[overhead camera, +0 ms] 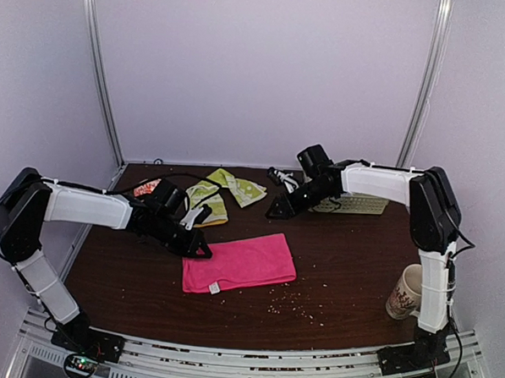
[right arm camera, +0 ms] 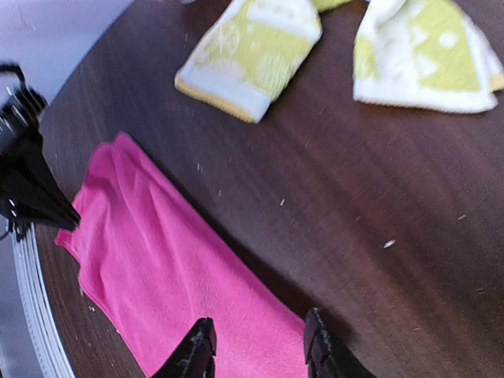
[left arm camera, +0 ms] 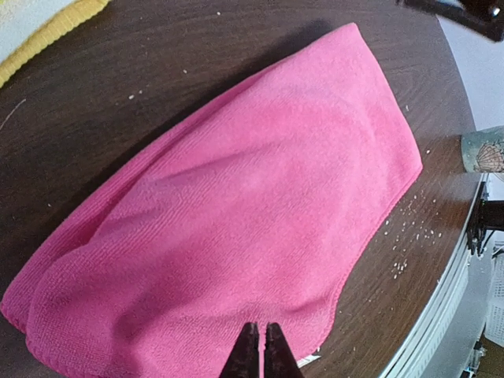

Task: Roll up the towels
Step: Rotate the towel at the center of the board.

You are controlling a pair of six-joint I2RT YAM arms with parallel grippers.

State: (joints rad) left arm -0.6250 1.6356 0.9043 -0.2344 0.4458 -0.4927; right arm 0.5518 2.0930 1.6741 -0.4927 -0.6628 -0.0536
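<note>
Pink towel point(overhead camera: 240, 263), white tag point(overhead camera: 214, 287) seemingly unreadable

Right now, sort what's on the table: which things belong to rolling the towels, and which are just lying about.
For the job:
- pink towel, lying flat
- yellow-green patterned cloth, crumpled at the back

Lying about:
- patterned cup, near right edge
- pale basket, back right
- crumbs in front of the pink towel

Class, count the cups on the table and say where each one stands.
1. A shell-printed cup stands by the near right edge of the table, beside the right arm and well apart from the pink towel. The arms might hide another.
</note>
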